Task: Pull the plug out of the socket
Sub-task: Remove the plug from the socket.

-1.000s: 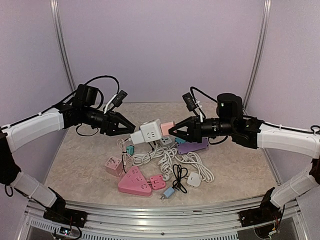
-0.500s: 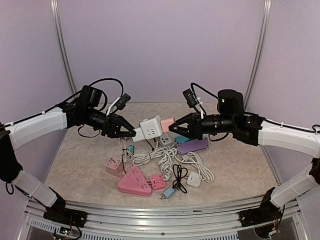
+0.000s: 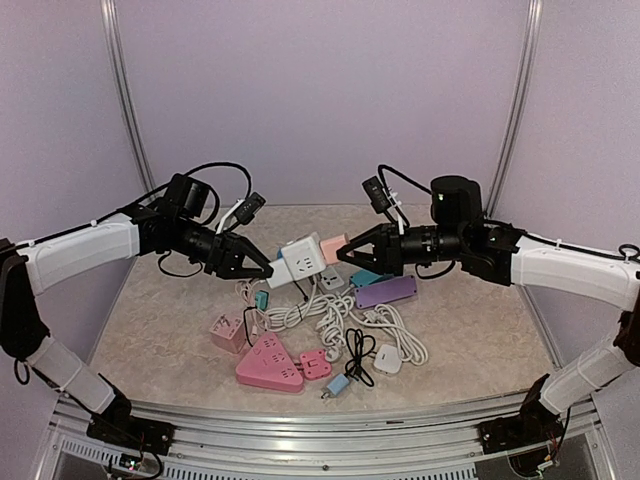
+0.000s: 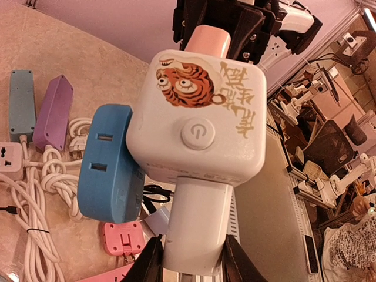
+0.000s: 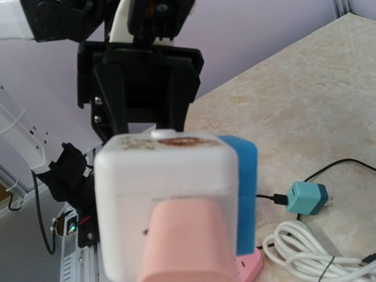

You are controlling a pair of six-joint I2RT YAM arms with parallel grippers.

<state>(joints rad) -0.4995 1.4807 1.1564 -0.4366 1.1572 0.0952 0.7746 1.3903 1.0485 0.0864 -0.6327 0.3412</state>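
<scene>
Above the pale counter [image 3: 480, 330] with its cords [image 3: 330, 320], the white cube socket [image 3: 303, 260] hangs between the tools, the left tool [image 3: 258, 268] squeezing its white plug [image 4: 197, 223], the right tool [image 3: 345, 255] squeezing its pink plug [image 4: 208, 42], neither plug out yet.

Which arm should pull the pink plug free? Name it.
Right, probably. The right gripper grips the pink plug; the left gripper holds the white plug on the opposite face of the cube socket, bracing it.
</scene>
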